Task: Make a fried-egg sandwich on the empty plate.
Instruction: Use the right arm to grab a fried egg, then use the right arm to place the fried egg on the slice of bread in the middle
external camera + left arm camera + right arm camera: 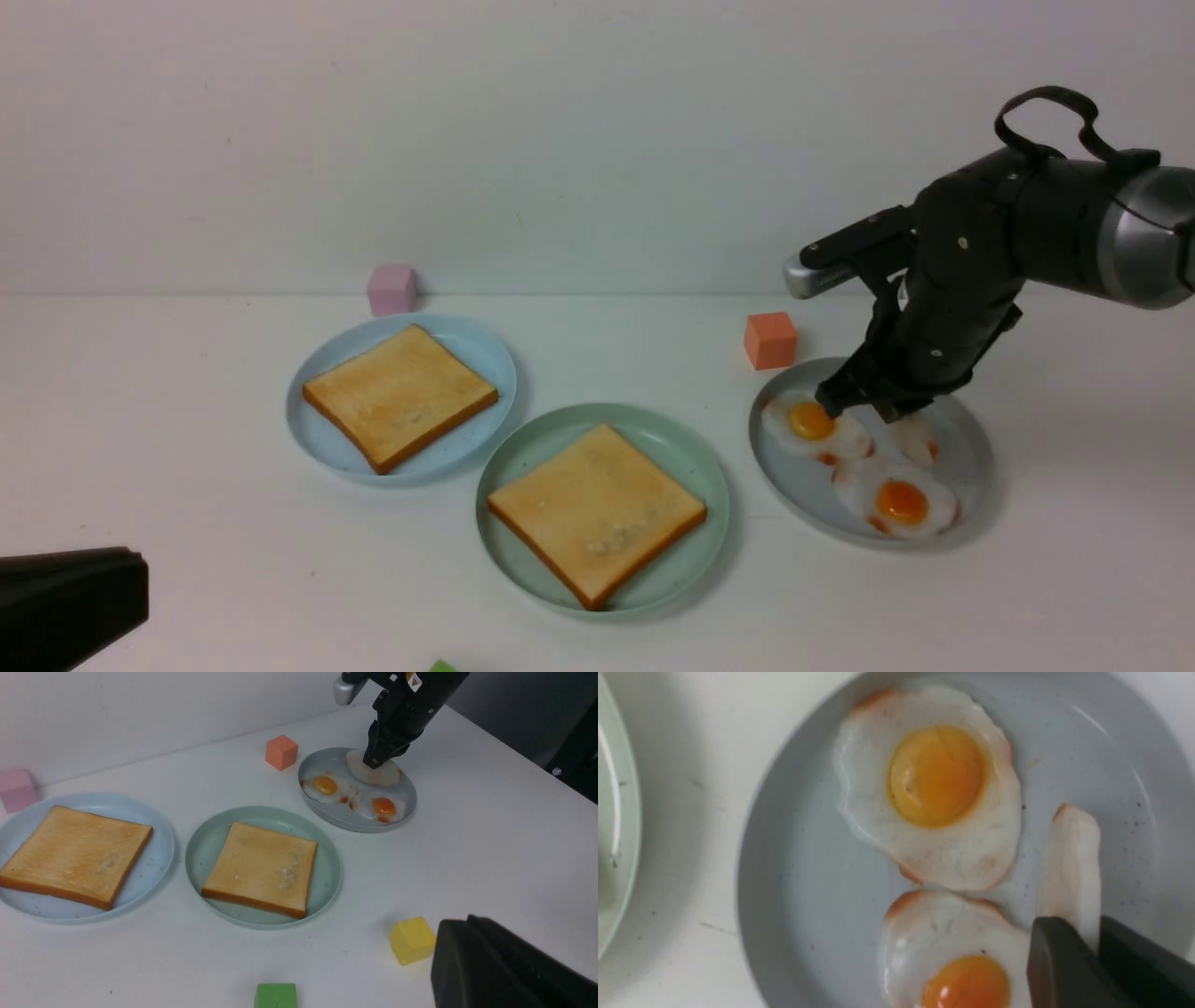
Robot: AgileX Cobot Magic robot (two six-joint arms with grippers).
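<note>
White bench (187, 467): right claw (1098, 940) pinches folded fried egg (1071, 868) at grey plate (794, 896); shallow edge grip risks slipping. Left claw (460, 938) closed.

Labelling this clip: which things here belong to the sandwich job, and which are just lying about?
Job: mint plate, its toast, second toast on blue plate, pinched egg, right gripper.
Lying about: pink cube, orange cube, yellow cube, green cube, left spare egg, near spare egg, both on grey plate.

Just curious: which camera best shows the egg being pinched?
Right wrist view: the pinched egg stands edge-on in the right tool. Left wrist view shows a pale disc under it; front view, just a sliver.
</note>
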